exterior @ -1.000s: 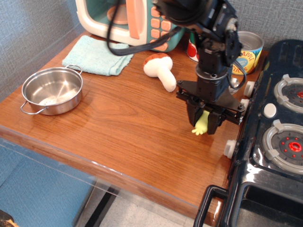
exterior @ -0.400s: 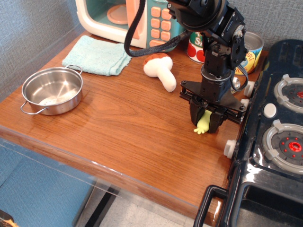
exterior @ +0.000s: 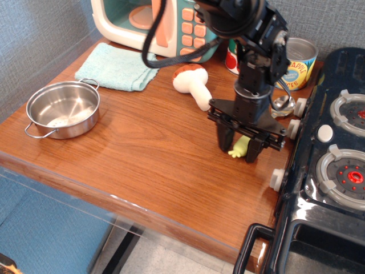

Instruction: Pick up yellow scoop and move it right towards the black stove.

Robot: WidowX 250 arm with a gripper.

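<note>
The yellow scoop lies on the wooden table just left of the black stove (exterior: 308, 171). Its pale yellow-green handle (exterior: 240, 146) shows between my fingers, and its shiny metal bowl (exterior: 282, 104) shows behind my wrist near the stove's white knobs. My gripper (exterior: 238, 150) points straight down over the handle. The jaws stand apart, one finger on each side of the handle, with a visible gap to it. The middle of the scoop is hidden behind the gripper.
A white toy mushroom (exterior: 194, 83) lies behind and to the left of the gripper. A teal and cream microwave (exterior: 151, 23) and two cans (exterior: 299, 57) stand at the back. A teal towel (exterior: 117, 67) and a steel pot (exterior: 63, 108) are on the left. The table's front edge is close.
The jaws have opened and let go of the scoop handle, which now rests on the table. The gripper has shifted slightly left.
</note>
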